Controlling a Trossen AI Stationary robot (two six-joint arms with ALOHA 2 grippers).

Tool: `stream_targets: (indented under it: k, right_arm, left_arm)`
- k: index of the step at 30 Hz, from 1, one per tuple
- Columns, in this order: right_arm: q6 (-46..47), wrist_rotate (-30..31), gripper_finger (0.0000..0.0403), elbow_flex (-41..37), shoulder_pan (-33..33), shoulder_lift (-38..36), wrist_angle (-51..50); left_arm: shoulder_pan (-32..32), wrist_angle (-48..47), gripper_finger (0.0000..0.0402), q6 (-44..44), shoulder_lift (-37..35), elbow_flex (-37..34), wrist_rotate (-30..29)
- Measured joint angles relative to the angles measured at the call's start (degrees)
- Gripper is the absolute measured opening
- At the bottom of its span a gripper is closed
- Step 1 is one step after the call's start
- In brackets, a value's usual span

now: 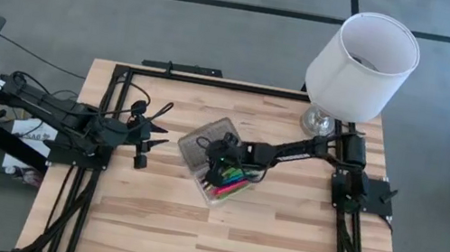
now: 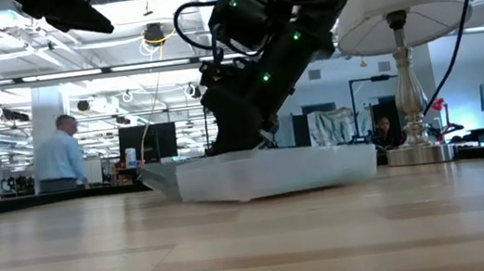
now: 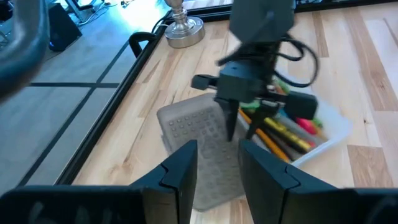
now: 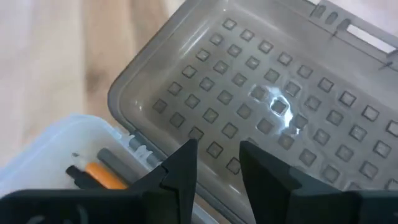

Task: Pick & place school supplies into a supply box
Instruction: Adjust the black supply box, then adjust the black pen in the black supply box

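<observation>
The right gripper (image 4: 214, 165) is hovering just above the clear plastic supply box (image 1: 220, 164), its fingers slightly spread and holding nothing. The grey ribbed lid (image 4: 273, 99) is lying open right under them. The colourful pens (image 1: 230, 185) are lying lengthwise inside the box. The left gripper (image 1: 151, 132) is waiting beside the box, fingers slightly apart.

floor (image 1: 222, 34): grey, dark seams | hall: ceiling lights (image 2: 154, 35), person (image 2: 59, 155) | table (image 1: 280, 236): pale wood | lamp (image 1: 359, 62): white shade
</observation>
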Motion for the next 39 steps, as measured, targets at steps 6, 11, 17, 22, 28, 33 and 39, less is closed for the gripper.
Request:
stream_targets:
  k: [6,11,17,22,28,33,39]
  right_arm:
    - [-3.6,-2.4,0.0118,-0.3,4.1,0.3,-1.8]
    - [-3.6,-1.9,0.0118,-0.3,7.2,0.4,-2.6]
    - [-3.6,-1.5,0.0118,-0.3,8.8,0.4,-2.7]
    - [-4.7,1.6,0.0118,-0.3,9.9,0.4,-2.8]
    - [-6.5,4.6,0.0118,-0.3,11.3,-0.5,-3.4]
    - [-7.0,4.6,0.0118,-0.3,12.1,-2.5,-3.9]
    - [-7.1,4.6,0.0118,-0.3,13.4,-3.3,-3.8]
  left_arm:
    - [0.0,0.0,0.0112,0.1,0.0,0.0,-0.1]
    - [0.0,0.0,0.0112,0.1,0.0,0.0,-0.2]
    - [0.0,0.1,0.0112,0.0,0.0,0.0,-0.3]
    - [0.0,0.1,0.0112,-0.6,0.0,0.0,-0.3]
    - [0.0,0.1,0.0112,-0.9,0.0,0.0,-0.3]
    - [0.0,0.1,0.0112,-0.9,0.0,0.0,-0.4]
    - [0.0,-0.4,0.0112,-2.0,0.1,0.0,0.7]
